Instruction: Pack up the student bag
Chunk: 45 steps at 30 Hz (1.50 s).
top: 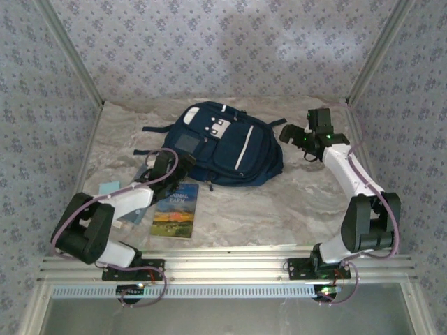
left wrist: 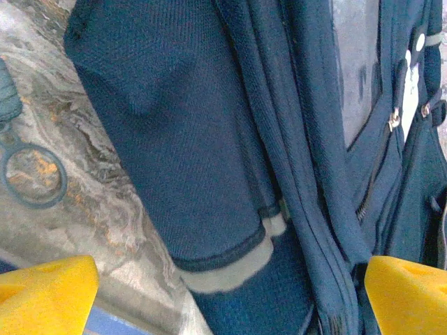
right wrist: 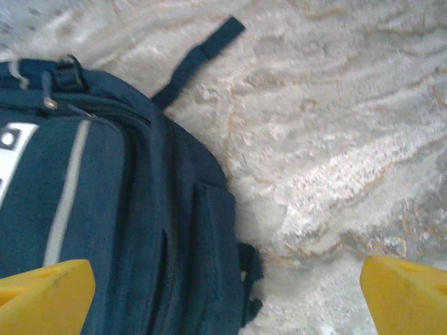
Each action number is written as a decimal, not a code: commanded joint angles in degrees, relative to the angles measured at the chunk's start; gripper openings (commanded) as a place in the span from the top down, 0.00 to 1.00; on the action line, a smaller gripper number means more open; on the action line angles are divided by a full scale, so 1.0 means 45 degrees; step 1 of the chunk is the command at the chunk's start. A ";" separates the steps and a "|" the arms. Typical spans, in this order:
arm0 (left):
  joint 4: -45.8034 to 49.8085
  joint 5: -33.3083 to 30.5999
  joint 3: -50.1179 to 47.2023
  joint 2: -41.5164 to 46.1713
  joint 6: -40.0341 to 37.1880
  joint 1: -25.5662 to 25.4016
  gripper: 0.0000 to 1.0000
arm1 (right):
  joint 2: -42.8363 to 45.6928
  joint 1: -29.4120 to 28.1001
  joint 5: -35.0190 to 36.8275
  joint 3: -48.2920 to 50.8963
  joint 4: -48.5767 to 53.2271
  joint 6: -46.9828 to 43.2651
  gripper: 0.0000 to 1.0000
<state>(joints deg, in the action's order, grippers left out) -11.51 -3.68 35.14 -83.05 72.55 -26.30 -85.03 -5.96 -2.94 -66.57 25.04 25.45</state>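
The left gripper stood spread wide over the navy backpack's side pocket; the right gripper, equally wide and empty, hung at its edge.

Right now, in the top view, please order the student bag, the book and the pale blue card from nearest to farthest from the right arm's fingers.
1. student bag, in the middle.
2. book, front left.
3. pale blue card, far left.

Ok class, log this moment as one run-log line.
navy-blue fabric backpack: lying flat | left claw: open, at its left side | right claw: open, beside its right edge | landscape-cover paperback book: outside backpack
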 commanded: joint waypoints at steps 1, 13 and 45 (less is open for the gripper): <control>-0.1371 -0.0959 0.0168 -0.0974 0.0831 -0.0123 0.05 | 0.0206 -0.0536 0.0041 0.0307 -0.0196 0.0001 0.00; -0.3399 -0.1031 0.0490 -0.3274 0.0925 -0.0325 0.74 | 0.0342 -0.4346 0.0422 0.1375 -0.1093 0.0122 0.11; 0.0779 -0.3367 0.3247 -0.0034 0.4738 -0.1938 1.00 | -0.0012 -0.9123 -0.0139 0.4291 -0.7192 0.3971 0.41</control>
<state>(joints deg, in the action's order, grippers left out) -4.01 -16.10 46.33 -83.48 90.78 -34.46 -84.38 -45.98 -6.37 -48.58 -3.14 38.33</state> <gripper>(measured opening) 0.049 0.595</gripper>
